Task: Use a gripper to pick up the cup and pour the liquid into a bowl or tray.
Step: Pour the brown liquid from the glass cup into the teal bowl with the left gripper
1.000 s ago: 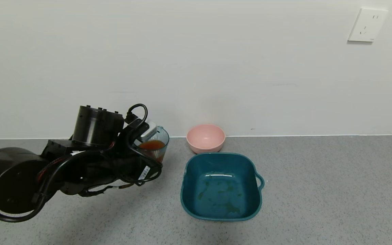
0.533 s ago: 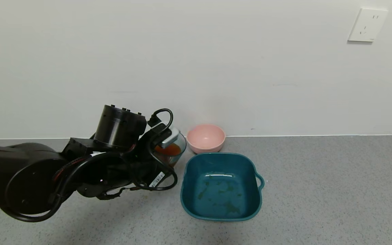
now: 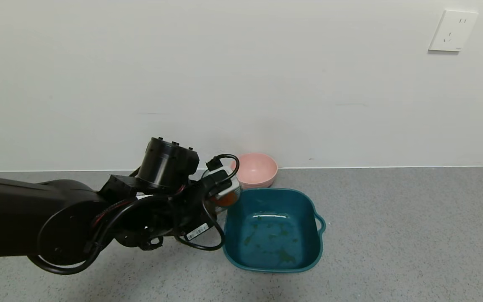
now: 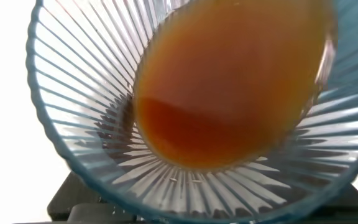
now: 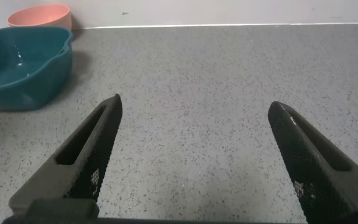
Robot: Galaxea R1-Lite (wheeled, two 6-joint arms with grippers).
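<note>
My left gripper (image 3: 215,191) is shut on the cup (image 3: 227,193), a ribbed pale blue cup held above the table at the far-left rim of the teal basin (image 3: 235,251). The cup is tilted and mostly hidden behind my wrist and cables. Orange-brown liquid (image 3: 226,199) shows inside it. In the left wrist view the cup (image 4: 73,118) fills the frame and the liquid (image 4: 229,99) pools against its lower wall. The basin holds a thin film of water with dark specks. My right gripper (image 5: 194,102) is open and empty over bare table, to the right of the basin (image 5: 23,74).
A round pink bowl (image 3: 253,169) stands against the wall just behind the basin, close to the cup; it also shows in the right wrist view (image 5: 39,15). A white socket (image 3: 452,31) is on the wall. The grey speckled table (image 3: 392,235) stretches to the right.
My left arm has carried the cup to the right, from well left of the basin up to its left rim, and the cup now sits lower and more hidden by the wrist.
</note>
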